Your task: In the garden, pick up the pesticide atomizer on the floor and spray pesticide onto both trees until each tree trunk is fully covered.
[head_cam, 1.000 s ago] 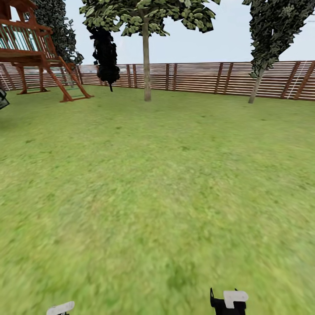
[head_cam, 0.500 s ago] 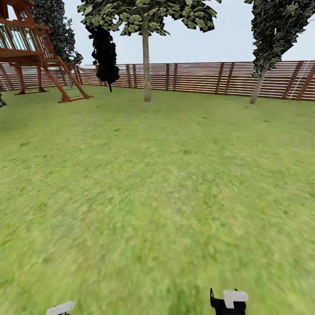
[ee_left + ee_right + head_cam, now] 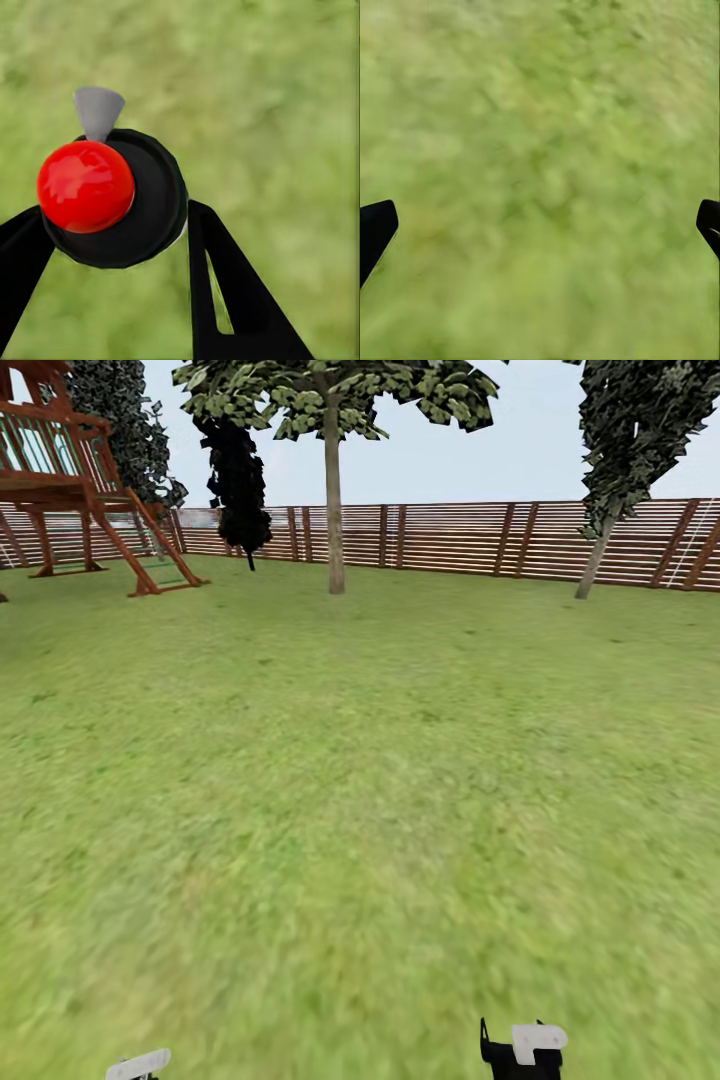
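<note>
Green lawn (image 3: pixel 360 780) all round, slat fence (image 3: pixel 450 538) and tree trunk (image 3: pixel 334 500) far ahead. Left gripper (image 3: pixel 112 232) clamped on pesticide atomizer (image 3: pixel 112 196), grass beneath. Right gripper (image 3: pixel 540 225) spread wide over grass.

Seen from the robot's head camera, two small pieces of its arms edge into the bottom of the frame: at lower left a pale white, rounded plate on the left arm (image 3: pixel 138 1064), at lower right a matte black block on the right arm (image 3: pixel 520 1052) capped with a similar white plate and a thin black prong. In both wrist cameras, the gripper fingers (image 3: pixel 229 300) are flat, black and tapering (image 3: pixel 375 229).
</note>
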You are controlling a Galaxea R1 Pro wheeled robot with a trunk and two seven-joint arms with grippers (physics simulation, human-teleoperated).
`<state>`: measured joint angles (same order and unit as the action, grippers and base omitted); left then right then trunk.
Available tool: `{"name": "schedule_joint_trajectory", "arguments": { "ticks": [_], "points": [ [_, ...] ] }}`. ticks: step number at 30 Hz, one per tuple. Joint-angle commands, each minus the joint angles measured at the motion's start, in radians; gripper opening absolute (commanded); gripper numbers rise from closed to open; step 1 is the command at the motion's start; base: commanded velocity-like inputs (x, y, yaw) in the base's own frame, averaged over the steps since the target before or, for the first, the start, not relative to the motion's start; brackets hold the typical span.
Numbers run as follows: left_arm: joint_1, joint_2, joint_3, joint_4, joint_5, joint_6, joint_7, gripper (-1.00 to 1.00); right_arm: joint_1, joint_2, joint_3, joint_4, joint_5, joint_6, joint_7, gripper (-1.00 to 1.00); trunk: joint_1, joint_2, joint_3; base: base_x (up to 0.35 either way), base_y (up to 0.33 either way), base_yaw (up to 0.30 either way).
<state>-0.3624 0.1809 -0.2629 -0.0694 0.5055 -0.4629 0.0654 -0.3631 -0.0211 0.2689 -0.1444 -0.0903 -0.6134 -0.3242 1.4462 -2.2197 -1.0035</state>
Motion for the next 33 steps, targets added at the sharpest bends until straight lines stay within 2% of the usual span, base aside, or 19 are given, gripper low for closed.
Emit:
{"name": "schedule_joint_trajectory", "arguments": {
  "ticks": [1, 33],
  "points": [
    [0.000, 0.000, -0.009, -0.001, 0.002, -0.002, 0.007, -1.00, 0.000, 0.000, 0.009, 0.000, -0.009, -0.003, -0.003, 1.00, 0.000, 0.000, -0.001, 0.338, 0.000, 0.000],
    [0.000, 0.000, -0.009, -0.001, 0.002, -0.002, 0.007, -1.00, 0.000, 0.000, 0.009, 0.000, -0.009, -0.003, -0.003, 1.00, 0.000, 0.000, -0.001, 0.338, 0.000, 0.000]
  ]
}}
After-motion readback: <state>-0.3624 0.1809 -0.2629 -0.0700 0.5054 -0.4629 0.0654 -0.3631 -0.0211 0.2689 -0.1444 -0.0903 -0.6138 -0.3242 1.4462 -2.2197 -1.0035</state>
